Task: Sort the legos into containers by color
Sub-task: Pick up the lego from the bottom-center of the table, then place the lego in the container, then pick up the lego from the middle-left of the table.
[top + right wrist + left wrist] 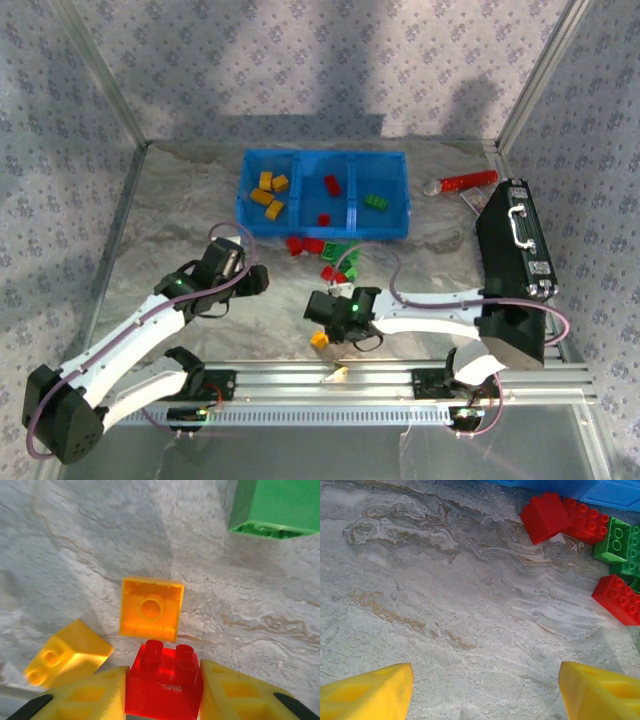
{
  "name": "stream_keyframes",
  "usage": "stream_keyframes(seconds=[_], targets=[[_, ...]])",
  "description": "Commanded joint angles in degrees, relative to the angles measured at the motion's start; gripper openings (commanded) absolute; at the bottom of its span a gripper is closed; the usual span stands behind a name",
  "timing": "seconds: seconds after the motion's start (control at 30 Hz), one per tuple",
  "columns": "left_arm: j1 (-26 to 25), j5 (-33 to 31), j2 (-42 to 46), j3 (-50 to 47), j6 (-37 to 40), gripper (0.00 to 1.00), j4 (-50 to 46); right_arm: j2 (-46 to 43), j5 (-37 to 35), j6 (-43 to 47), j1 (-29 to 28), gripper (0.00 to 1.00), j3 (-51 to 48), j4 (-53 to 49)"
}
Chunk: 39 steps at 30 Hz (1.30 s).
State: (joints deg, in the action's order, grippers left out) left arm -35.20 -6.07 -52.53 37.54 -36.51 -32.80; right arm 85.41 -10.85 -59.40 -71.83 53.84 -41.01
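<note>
The blue tray (322, 155) has three containers: yellow-orange legos (268, 192) in the left one, red legos (331, 184) in the middle, a green one (376, 202) in the right. Loose red (305, 244) and green (345, 252) legos lie just in front of it. My right gripper (164, 692) is shut on a red lego (165, 680), studs facing away, low over the table. Just past it lie an upturned orange lego (151, 607), a yellow one (67, 652) and a green one (275, 505). My left gripper (485, 690) stands open over bare table, with red legos (547, 516) and a green one (620, 540) ahead to its right.
A black case with a silver handle (515, 240) stands along the right side. A red cylinder with a grey tip (465, 181) lies right of the tray. An aluminium rail (330, 380) runs along the near edge. Patterned walls close in the table.
</note>
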Motion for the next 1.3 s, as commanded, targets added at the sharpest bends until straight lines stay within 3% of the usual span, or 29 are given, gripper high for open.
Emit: stream_keyframes(seconds=[0.0, 0.1, 0.2, 0.33, 0.53, 0.57, 0.63, 0.7, 0.73, 0.97, 1.27], targets=[[0.49, -1.14, 1.33, 1.35, 1.02, 0.77, -0.94, -4.80, -3.50, 3.97, 1.44, 0.38, 5.21, -7.40], [0.50, -0.33, 1.89, 1.62, 1.59, 0.77, -1.05, -6.82, -3.16, 11.13, 7.14, 0.38, 8.30, -6.52], [0.29, 0.75, 2.06, 1.56, 1.89, 0.77, -1.32, -5.63, -0.58, 20.28, 16.35, 0.38, 13.69, -3.12], [-1.77, 0.62, 2.51, 1.81, 1.58, 0.76, -2.68, 3.26, 1.94, 29.84, 25.39, 0.39, 27.98, -2.31], [-7.23, 0.43, 2.13, 1.08, 0.76, 0.76, -1.75, 19.21, 5.15, 37.03, 33.43, 0.41, 47.81, -3.45], [-8.38, 0.28, 1.87, 1.13, 0.75, 0.77, -1.59, 22.00, 6.22, 37.76, 34.65, 0.48, 50.66, -4.04], [-11.26, -0.11, 0.58, 1.38, 0.76, 0.76, -1.17, 27.06, 8.26, 40.01, 36.29, 0.81, 56.82, -6.08], [-13.98, -0.52, -0.73, 1.77, 0.47, 0.76, -1.39, 28.31, 6.71, 41.55, 36.18, 0.93, 58.91, -6.96], [-15.49, -0.55, -1.41, 1.90, 0.31, 0.76, -1.23, 27.27, 5.86, 42.09, 35.76, 0.99, 57.80, -6.09], [-24.11, 1.73, -6.78, 2.60, -1.19, 0.76, 3.10, 15.77, 5.58, 42.29, 33.89, 0.99, 44.38, -1.10], [-30.90, 6.01, -22.43, 9.00, 0.04, 0.72, 5.45, 0.31, 6.13, 39.54, 34.20, 0.99, 26.19, 3.43]])
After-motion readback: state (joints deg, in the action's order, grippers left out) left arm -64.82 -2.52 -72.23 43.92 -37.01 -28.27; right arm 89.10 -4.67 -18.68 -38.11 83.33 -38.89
